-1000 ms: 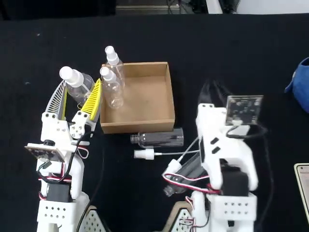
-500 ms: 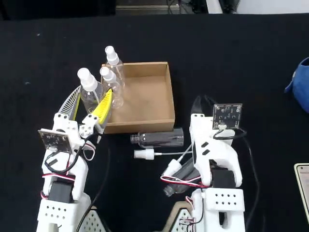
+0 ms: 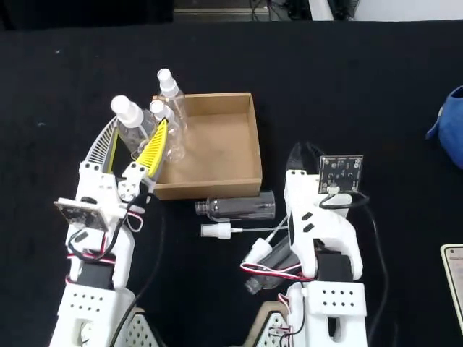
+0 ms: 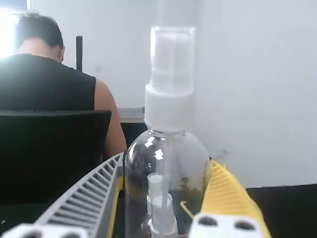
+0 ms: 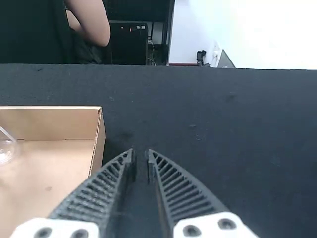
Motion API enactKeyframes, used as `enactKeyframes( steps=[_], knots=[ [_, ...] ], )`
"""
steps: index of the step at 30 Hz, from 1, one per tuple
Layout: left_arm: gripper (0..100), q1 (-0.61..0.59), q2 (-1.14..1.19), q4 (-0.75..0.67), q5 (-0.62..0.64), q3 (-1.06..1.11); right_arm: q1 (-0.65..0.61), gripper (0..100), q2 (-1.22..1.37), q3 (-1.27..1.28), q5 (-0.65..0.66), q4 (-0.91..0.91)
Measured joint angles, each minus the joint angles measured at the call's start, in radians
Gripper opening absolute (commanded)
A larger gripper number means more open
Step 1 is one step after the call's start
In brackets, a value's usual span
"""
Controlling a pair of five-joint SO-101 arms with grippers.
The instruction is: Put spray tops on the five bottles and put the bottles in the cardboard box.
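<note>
The black table carries an open, shallow, brown cardboard box, square with low walls.

The left gripper stands just outside the box wall nearest the left arm. Its jaws, one white and one yellow, are spread about a bottle's width and clamped on the held bottle. That bottle is upright, of clear plastic with rounded shoulders. It has a white spray top under a clear cap, and a thin tube runs down inside it.

The right gripper sits to the right of the box, off its other front corner. Its dark ribbed jaws are drawn almost together with only a thin slit between them, and they grip nothing.

Two capped bottles stand inside the box against the wall nearest the held bottle. An uncapped bottle lies on its side just in front of the box's near wall. A loose spray top lies just beyond it, farther from the box, white with a trailing tube.
</note>
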Motion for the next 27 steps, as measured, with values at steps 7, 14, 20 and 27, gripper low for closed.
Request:
enactKeyframes(
  steps=[7, 14, 20, 27],
  knots=[
    [3, 0.0, 0.31, -0.201, 0.002, -0.015, 0.0, 1.5, 0.0, 0.005, 0.0, 0.0],
    [3, 0.0, 0.557, -0.236, 0.002, -0.077, 0.0, 1.5, 0.0, 0.005, 0.0, 0.0],
    [3, 0.0, 0.675, -0.296, 0.002, -0.115, 0.0, 1.5, 0.0, 0.017, 0.0, 0.0],
    [3, 0.0, 0.809, -0.468, 0.002, -0.115, 0.0, 1.5, 0.0, 0.017, 0.0, 0.0]
  ],
)
